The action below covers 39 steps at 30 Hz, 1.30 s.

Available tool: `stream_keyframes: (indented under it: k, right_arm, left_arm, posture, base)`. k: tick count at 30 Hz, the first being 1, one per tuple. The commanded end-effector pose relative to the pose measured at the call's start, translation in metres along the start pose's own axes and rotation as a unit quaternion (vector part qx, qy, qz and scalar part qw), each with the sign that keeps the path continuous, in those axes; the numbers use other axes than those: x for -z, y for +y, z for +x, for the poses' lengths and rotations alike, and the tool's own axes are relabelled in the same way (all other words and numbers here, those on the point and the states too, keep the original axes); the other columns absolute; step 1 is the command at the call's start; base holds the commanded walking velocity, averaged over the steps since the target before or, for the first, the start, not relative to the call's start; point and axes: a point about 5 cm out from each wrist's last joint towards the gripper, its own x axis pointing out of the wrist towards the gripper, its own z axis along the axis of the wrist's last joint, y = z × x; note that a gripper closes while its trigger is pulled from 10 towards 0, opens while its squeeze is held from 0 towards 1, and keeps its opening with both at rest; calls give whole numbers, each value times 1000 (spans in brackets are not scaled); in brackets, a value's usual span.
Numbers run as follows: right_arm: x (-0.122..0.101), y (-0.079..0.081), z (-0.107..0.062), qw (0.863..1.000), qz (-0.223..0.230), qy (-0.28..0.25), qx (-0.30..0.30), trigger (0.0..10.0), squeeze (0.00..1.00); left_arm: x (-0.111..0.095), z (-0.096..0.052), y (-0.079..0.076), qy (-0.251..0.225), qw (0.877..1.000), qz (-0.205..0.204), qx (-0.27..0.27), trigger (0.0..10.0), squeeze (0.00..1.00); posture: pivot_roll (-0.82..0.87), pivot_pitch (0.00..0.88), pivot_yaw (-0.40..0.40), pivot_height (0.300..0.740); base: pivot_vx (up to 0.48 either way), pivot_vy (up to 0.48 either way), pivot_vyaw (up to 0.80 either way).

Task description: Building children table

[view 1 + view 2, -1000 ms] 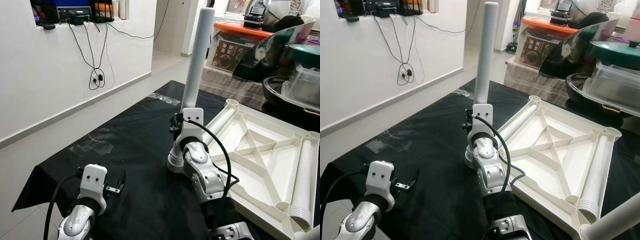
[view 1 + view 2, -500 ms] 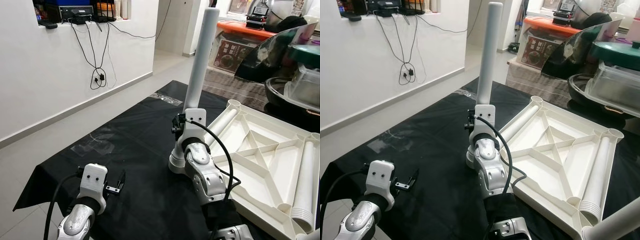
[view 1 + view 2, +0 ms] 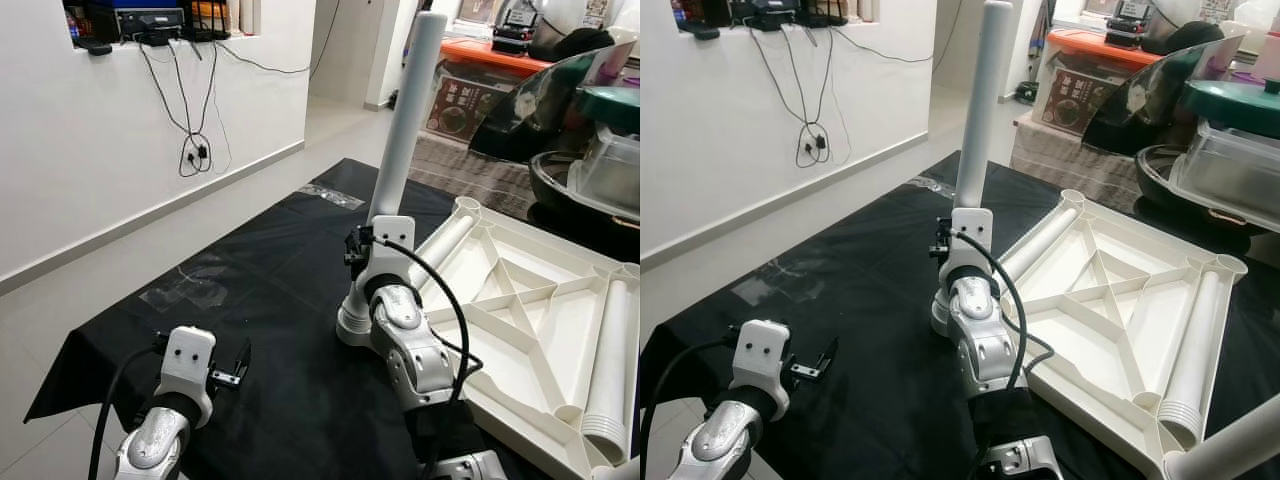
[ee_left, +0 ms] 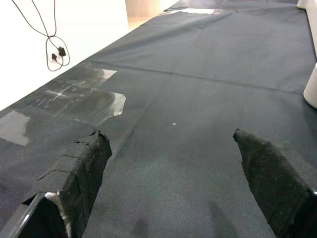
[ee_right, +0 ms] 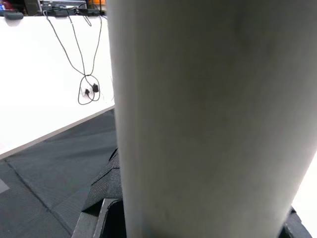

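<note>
My right gripper (image 3: 360,247) is shut on a long white table leg (image 3: 405,110) and holds it nearly upright, leaning a little right. The leg's wide foot (image 3: 350,325) rests in a corner socket of the white tabletop. In the right wrist view the leg (image 5: 198,109) stands close between the black fingers (image 5: 101,198). The white tabletop (image 3: 500,310) lies upside down to the right, ribs up, with one leg (image 3: 440,245) along its left side and another leg (image 3: 612,360) along its right. My left gripper (image 3: 237,365) hovers low at the cloth's near left, open (image 4: 171,144), with nothing between its fingers.
Clear tape patches (image 3: 195,290) stick to the cloth. A white wall with hanging cables (image 3: 190,150) runs along the left. Boxes and plastic containers (image 3: 600,150) crowd the back right. Another white leg (image 3: 1230,440) crosses the near right corner.
The top of the held leg has leaned slightly to the right while its foot stayed in place. The left arm has not moved.
</note>
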Motion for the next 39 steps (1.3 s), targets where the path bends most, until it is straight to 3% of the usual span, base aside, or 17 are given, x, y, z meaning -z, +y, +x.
stream_keyframes:
  k: [1, 11, 12, 13, 14, 15, 16, 17, 18, 20, 21, 23, 30, 31, 32, 33, 39]
  right_arm:
    - [19, -15, -3, 998, -2, 37, 43, 10000, 157]
    - [18, -17, -3, 998, 1, 35, 45, 10000, 161]
    - [17, -17, -3, 998, 2, 34, 45, 10000, 235]
    - [17, -17, -3, 998, 4, 33, 46, 10000, 514]
    - [17, -17, -3, 998, 4, 33, 46, 10000, 514]
    - [16, -17, -3, 999, 5, 29, 45, 10000, 827]
    - [15, -17, -3, 999, 6, 27, 45, 10000, 867]
    - [15, -17, -3, 999, 6, 26, 45, 10000, 867]
    - [14, -17, -3, 999, 5, 24, 45, 10000, 616]
    - [13, -17, -3, 999, 4, 22, 45, 10000, 616]
    - [12, -17, -3, 999, 5, 21, 45, 10000, 451]
    - [12, -17, -3, 999, 5, 21, 45, 10000, 451]
    - [5, -18, -2, 999, 16, 8, 38, 10000, 561]
    - [3, -19, -2, 999, 18, 4, 40, 10000, 792]
    - [3, -19, -2, 999, 18, 4, 40, 10000, 792]
    - [1, -20, -1, 999, 19, 1, 40, 10000, 1000]
    - [-6, -20, -2, 999, 22, -10, 26, 10000, 1000]
  left_arm:
    - [3, 0, 1, 3, 1000, 7, 0, 10000, 0]
    - [3, 2, 0, 2, 1000, 7, 2, 10000, 0]
    - [3, 2, 0, 2, 1000, 7, 2, 10000, 0]
    - [2, 2, 0, 2, 1000, 7, 2, 10000, 0]
    - [2, 2, 0, 2, 1000, 7, 2, 10000, 0]
    - [2, 2, 0, 2, 1000, 7, 2, 10000, 0]
    - [2, 2, 1, 2, 1000, 7, 2, 10000, 0]
    - [2, 2, 1, 2, 1000, 7, 2, 10000, 0]
    - [2, 2, 1, 2, 1000, 7, 1, 10000, 0]
    - [2, 2, 1, 2, 1000, 7, 1, 10000, 0]
    - [3, 2, 1, 2, 1000, 7, 1, 10000, 0]
    - [3, 2, 1, 2, 1000, 7, 1, 10000, 0]
    - [3, 2, 1, 2, 1000, 8, 2, 10000, 0]
    - [3, 2, 1, 2, 1000, 8, 2, 10000, 0]
    - [3, 2, 1, 2, 1000, 8, 2, 10000, 0]
    - [3, 2, 2, 2, 1000, 8, 3, 10000, 0]
    - [3, 2, 2, 1, 1000, 7, 4, 10000, 0]
  posture:
    - [85, 0, -102, 740]
    - [82, 0, -101, 740]
    - [82, 0, -101, 740]
    - [82, 0, -101, 740]
    - [82, 0, -101, 740]
    - [82, 0, -101, 740]
    - [82, 0, -102, 740]
    - [82, 0, -102, 740]
    - [82, 0, -101, 740]
    - [82, 0, -101, 740]
    - [82, 0, -101, 740]
    - [82, 0, -101, 740]
    - [79, 0, -98, 740]
    - [77, 0, -96, 740]
    - [77, 0, -96, 740]
    - [75, 0, -94, 740]
    - [71, 0, -91, 740]
  base:
    - [0, 0, 0]
    - [0, 0, 0]
    - [0, 0, 0]
    - [0, 0, 0]
    - [0, 0, 0]
    - [0, 0, 0]
    - [0, 0, 0]
    - [0, 0, 0]
    - [0, 0, 0]
    - [0, 0, 0]
    - [0, 0, 0]
    - [0, 0, 0]
    - [0, 0, 0]
    - [0, 0, 0]
    - [0, 0, 0]
    - [0, 0, 0]
    - [0, 0, 0]
